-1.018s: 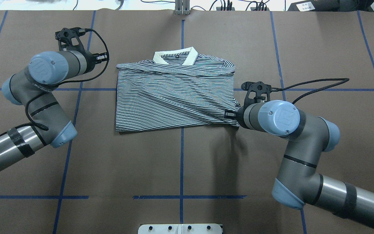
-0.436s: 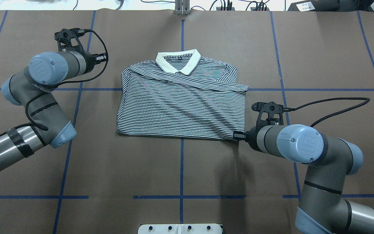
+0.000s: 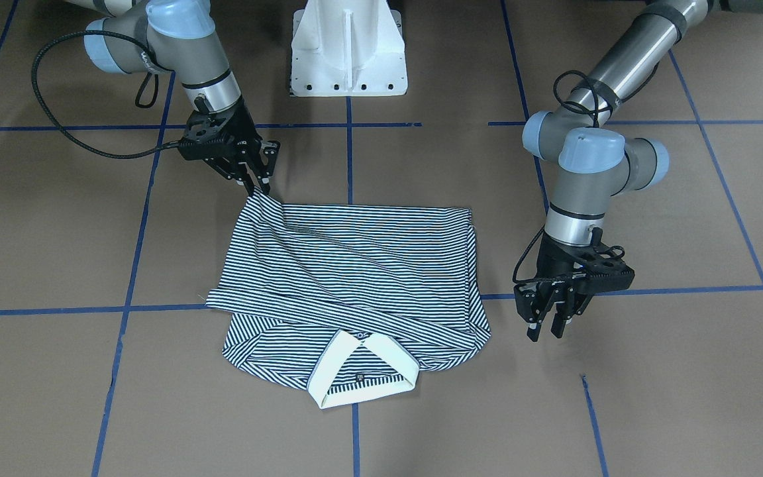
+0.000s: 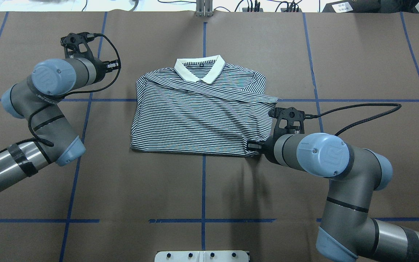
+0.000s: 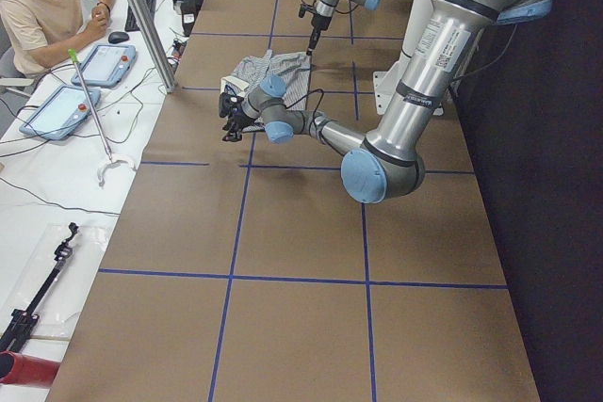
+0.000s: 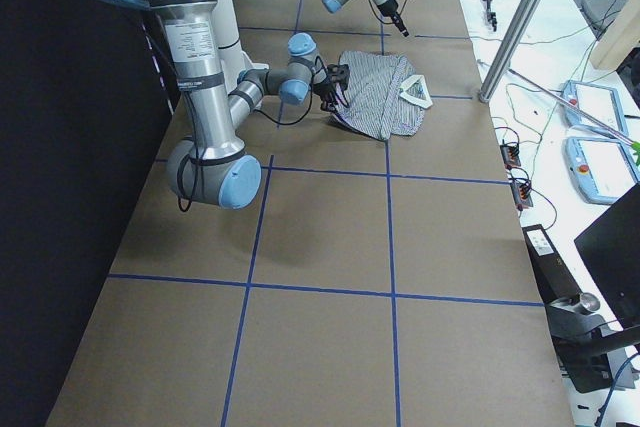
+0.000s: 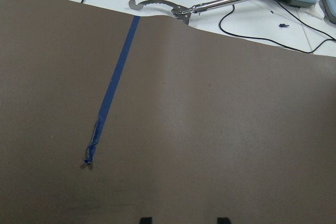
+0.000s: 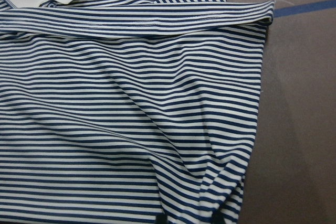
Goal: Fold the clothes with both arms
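Lying flat at the middle of the table [image 4: 158, 189], the striped polo shirt [image 4: 195, 123] points its cream collar [image 4: 215, 72] away from the robot, its long axis running side to side. A folded band [image 4: 231, 95] crosses it slantwise to the right edge. The right tool [image 3: 259, 187] is opening at the bunched near right corner. The left tool [image 3: 547, 331] hangs with fingers apart over brown table off the shirt's far left corner, not touching it.
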{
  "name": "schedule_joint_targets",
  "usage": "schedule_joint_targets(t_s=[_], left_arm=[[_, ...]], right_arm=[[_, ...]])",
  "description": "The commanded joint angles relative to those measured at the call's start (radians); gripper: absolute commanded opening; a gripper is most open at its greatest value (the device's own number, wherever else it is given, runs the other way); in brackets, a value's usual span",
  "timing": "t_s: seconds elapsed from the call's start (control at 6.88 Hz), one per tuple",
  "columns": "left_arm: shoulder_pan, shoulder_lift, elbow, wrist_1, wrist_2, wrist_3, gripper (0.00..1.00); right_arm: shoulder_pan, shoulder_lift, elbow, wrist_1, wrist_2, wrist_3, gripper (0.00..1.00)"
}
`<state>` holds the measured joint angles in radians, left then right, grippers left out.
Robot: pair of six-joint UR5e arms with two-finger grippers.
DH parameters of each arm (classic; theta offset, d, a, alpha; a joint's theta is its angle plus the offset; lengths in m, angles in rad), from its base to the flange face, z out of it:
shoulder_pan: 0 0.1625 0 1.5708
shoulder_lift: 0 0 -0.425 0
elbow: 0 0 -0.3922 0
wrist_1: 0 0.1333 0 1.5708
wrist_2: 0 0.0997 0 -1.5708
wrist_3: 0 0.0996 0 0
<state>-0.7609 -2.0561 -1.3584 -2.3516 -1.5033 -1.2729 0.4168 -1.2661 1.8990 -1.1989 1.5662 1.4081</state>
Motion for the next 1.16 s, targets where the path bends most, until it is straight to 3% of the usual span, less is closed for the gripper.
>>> schedule_joint_targets(t_s=[0.0,0.29,0.44,1.02], left_arm=[[0.0,-0.002,-0.001,0.0,0.0,-0.005,0.51],[0.0,-0.004,-0.01,0.002,-0.002,-0.006,0.51],[0.002,-0.004,-0.008,0.0,-0.002,-0.002,0.51],[-0.003,-0.009,-0.011,0.0,-0.003,-0.008,0.51]], right_arm=[[0.007,-0.024,0.0,0.005,-0.012,0.002,0.65],[0.007,-0.053,0.025,0.009,-0.046,0.003,0.69],[0.005,-0.071,0.029,0.009,-0.075,0.003,0.86],[-0.091,-0.076,0.025,0.009,-0.15,0.045,0.77]])
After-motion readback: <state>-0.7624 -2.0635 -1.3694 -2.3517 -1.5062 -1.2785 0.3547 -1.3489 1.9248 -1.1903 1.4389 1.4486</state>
